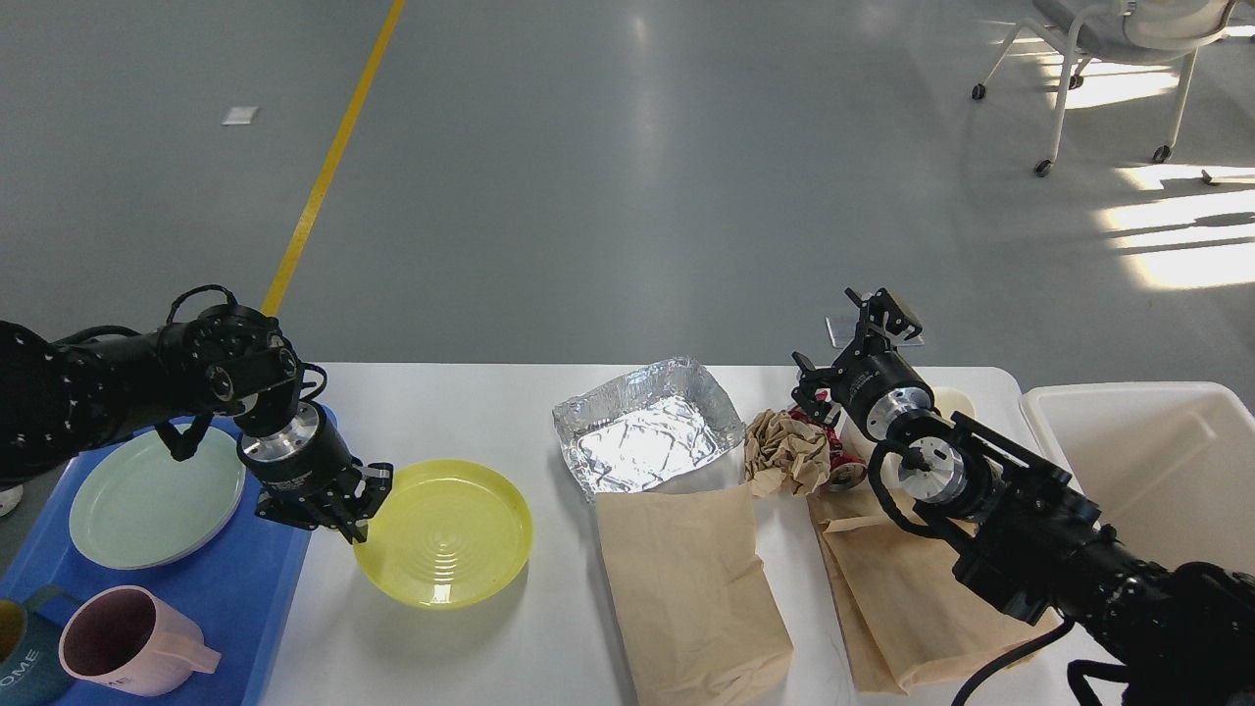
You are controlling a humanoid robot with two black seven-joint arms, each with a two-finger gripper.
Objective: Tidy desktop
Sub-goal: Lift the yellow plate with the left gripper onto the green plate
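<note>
The white desktop (461,412) spans the lower half of the head view. My left gripper (365,510) is shut on the left rim of a yellow plate (446,534), which hangs tilted a little above the desktop and throws a shadow beneath it. My right gripper (873,319) is raised over the desktop's far right side, above a crumpled brown paper ball (786,451) and a red can (838,461); its fingers are wide open and hold nothing. A foil tray (647,427) sits mid-table. Two flat brown paper bags (691,588) (887,598) lie near the front.
At the left, a blue tray (235,588) carries a pale green plate (157,495), a pink mug (127,652) and a dark teal mug (20,667). A white bin (1167,471) stands at the right edge. An office chair (1128,59) is far back right.
</note>
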